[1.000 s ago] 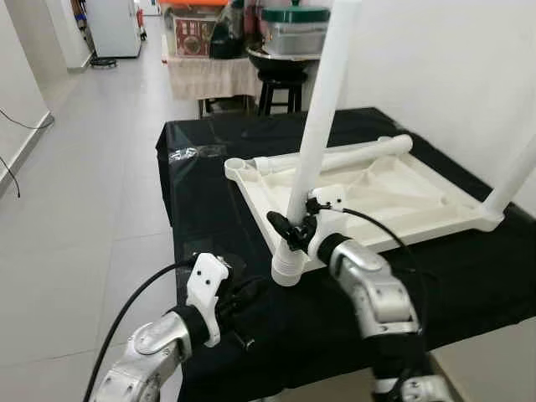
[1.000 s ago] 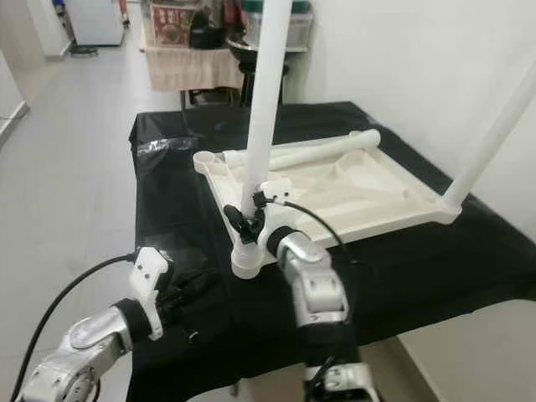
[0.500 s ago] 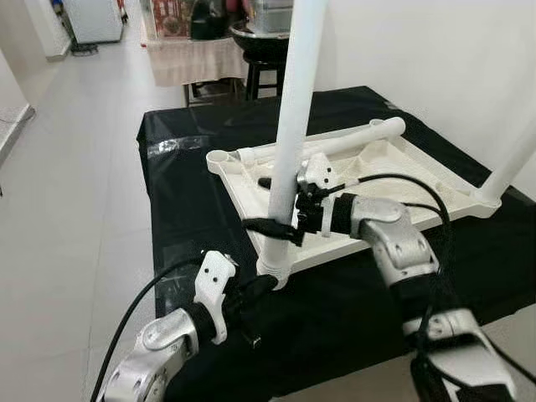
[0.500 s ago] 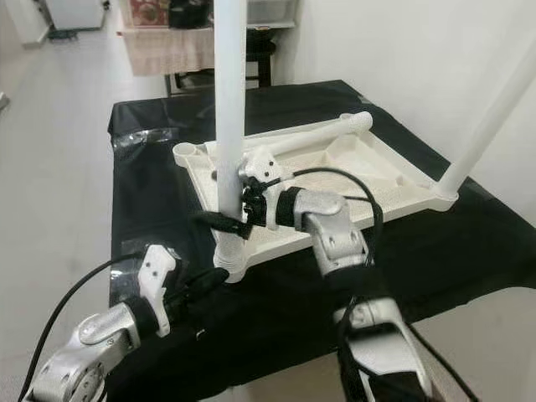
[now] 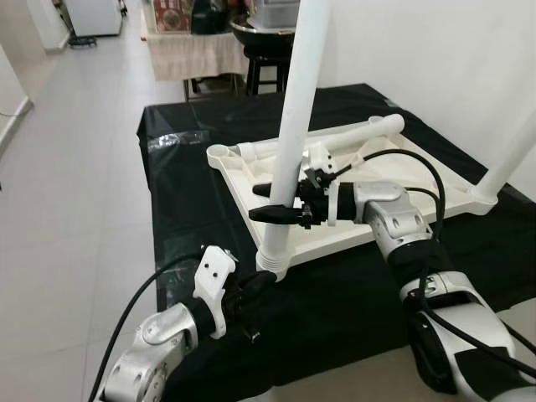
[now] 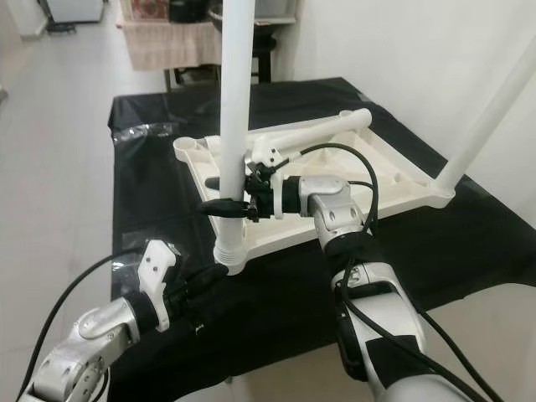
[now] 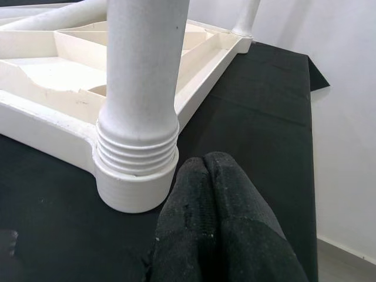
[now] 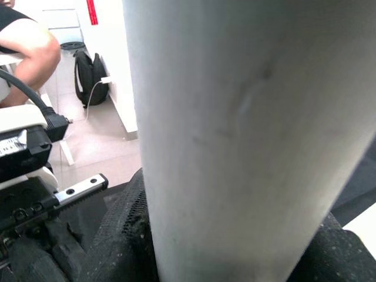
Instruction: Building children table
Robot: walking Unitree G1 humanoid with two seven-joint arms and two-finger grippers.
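Black cloth point(image 5: 193, 167) covers the work table beside a white wall, with a tiled floor point(image 5: 75, 167) running off to the robot's left. On the cloth lies the white tabletop point(image 5: 394, 188), upside down. One leg point(image 5: 295, 126) stands upright in the near corner socket point(image 5: 272, 261), another leg point(image 5: 511, 155) rises from the far right corner, and a spare leg point(image 5: 335, 138) lies across the tray-like underside.

The right gripper point(image 5: 280, 203) reaches in from the side with its fingers clamped around the near leg, a little above the socket. The left gripper point(image 7: 214, 220) rests low on the cloth just beside the socket, its two fingertips pressed together and holding nothing.

The threaded collar at the foot of the leg looks only partly seated. If the right gripper twists or pushes off-axis, the leg could cross-thread or tip out, since nothing steadies the tabletop. The whole slab may also slide on the cloth toward the near edge, dragging the loose leg along with it.
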